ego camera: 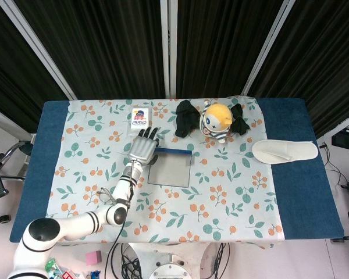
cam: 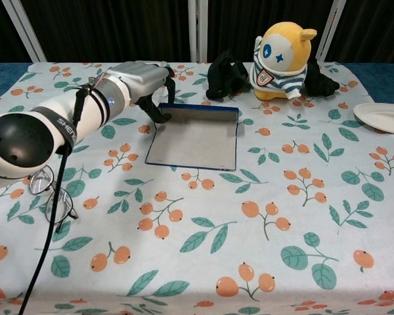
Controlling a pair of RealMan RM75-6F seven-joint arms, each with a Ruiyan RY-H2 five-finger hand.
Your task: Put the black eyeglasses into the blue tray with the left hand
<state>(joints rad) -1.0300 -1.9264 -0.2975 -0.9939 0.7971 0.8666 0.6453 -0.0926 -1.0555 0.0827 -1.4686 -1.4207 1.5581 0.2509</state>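
The black eyeglasses (cam: 41, 182) lie on the flowered cloth at the near left, partly behind my left forearm and its cable. From the head view they show as a small dark shape (ego camera: 105, 195) beside the arm. The blue tray (cam: 196, 138) sits flat at mid-table with nothing in it, also seen from above (ego camera: 170, 168). My left hand (cam: 148, 82) hovers at the tray's far left corner with its fingers apart and nothing in them; in the head view the left hand (ego camera: 143, 148) is spread just left of the tray. The hand is well away from the glasses. My right hand does not show.
A yellow plush toy (cam: 280, 52) and black cloth (cam: 224, 75) stand behind the tray. A white slipper (cam: 381, 117) lies at the far right. A small printed pack (ego camera: 139, 117) lies beyond my left hand.
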